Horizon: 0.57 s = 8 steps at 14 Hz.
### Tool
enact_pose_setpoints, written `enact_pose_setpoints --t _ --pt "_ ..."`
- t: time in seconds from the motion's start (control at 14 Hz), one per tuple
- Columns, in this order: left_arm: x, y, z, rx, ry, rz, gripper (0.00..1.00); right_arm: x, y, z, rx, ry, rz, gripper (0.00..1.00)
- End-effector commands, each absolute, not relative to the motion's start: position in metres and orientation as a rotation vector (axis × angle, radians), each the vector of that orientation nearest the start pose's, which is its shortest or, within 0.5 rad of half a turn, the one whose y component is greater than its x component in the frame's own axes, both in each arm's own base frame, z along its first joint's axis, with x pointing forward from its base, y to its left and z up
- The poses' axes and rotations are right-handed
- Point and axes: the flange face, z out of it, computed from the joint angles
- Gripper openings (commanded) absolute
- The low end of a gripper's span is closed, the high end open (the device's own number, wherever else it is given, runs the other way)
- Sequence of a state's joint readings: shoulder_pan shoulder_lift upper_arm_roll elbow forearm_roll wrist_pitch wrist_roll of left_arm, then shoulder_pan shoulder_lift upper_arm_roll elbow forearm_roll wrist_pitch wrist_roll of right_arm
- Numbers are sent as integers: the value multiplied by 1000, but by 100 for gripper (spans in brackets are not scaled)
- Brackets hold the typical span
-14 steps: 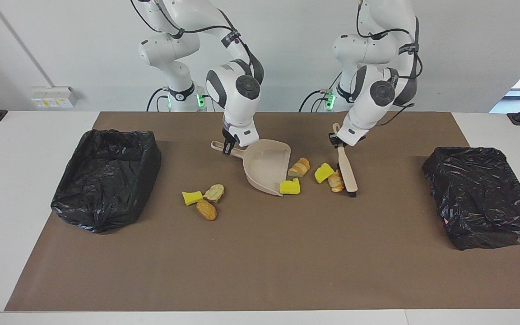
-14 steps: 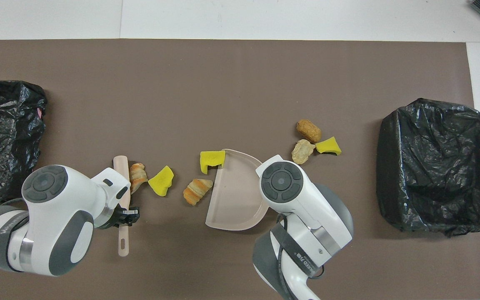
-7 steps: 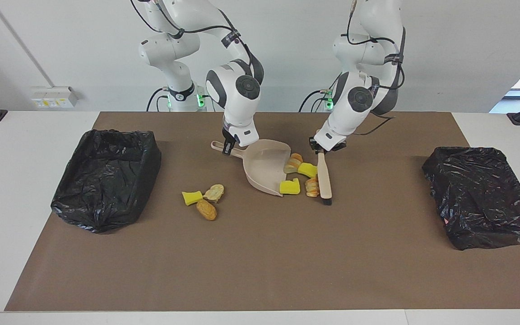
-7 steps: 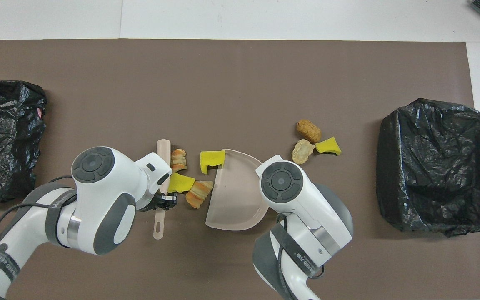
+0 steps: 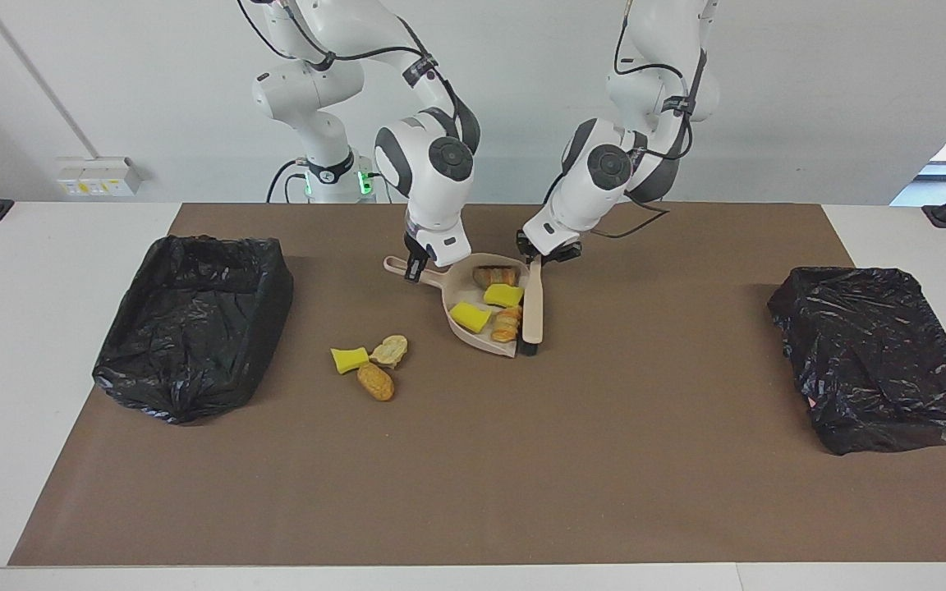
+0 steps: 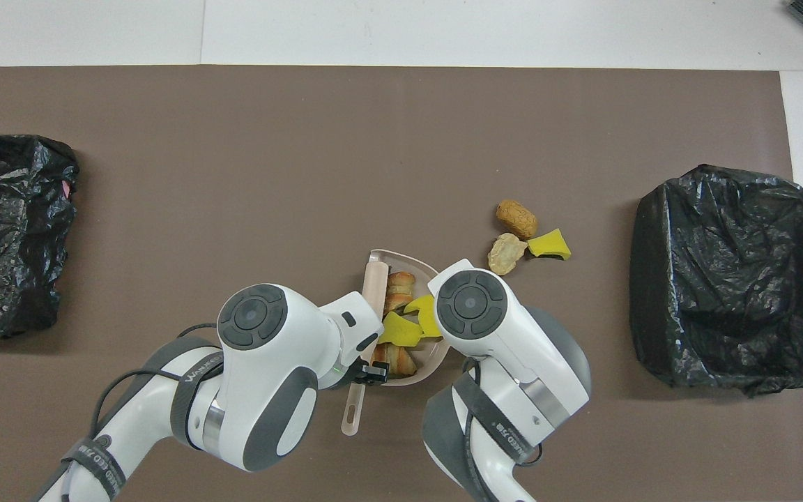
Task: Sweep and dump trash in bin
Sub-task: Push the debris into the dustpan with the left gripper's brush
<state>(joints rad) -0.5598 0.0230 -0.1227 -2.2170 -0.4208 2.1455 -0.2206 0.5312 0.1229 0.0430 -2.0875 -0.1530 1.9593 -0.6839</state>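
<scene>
Four scraps (image 5: 502, 295) jumbled in dustpan (image 5: 463, 328)

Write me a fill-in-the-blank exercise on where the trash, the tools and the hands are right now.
1. The right hand is shut on the handle of the ____.
2. The left hand holds the ____ at the dustpan's open edge.
3. ____ scraps lie in the dustpan.
4. The scraps still on the mat number ____.

Missing words: dustpan; brush; four; three
</scene>
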Motion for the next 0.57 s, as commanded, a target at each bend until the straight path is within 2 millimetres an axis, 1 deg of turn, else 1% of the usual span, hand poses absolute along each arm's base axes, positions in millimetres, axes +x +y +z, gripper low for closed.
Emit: enact_pose_setpoints --t 0.0,0.07,0.14,0.21,0.36,0.43,0.5 --pt "418 -324 364 -3382 291 393 0 455 282 345 -2543 -1969 432 0" --pt "430 -307 364 -3369 256 377 0 455 282 345 -2543 -1969 432 0" --pt "438 -298 369 -3347 259 352 0 455 282 345 -2543 -1969 432 0" --pt "445 -287 372 -3319 252 364 0 454 283 345 -2550 -1962 434 0" --pt "464 -261 385 -3259 203 336 0 455 282 346 -2555 -1956 434 0" --pt "469 -255 394 -3234 179 321 0 454 283 345 -2554 -1955 444 0" --pt "471 -249 399 -3207 132 313 0 455 281 350 -2567 -1944 429 0"
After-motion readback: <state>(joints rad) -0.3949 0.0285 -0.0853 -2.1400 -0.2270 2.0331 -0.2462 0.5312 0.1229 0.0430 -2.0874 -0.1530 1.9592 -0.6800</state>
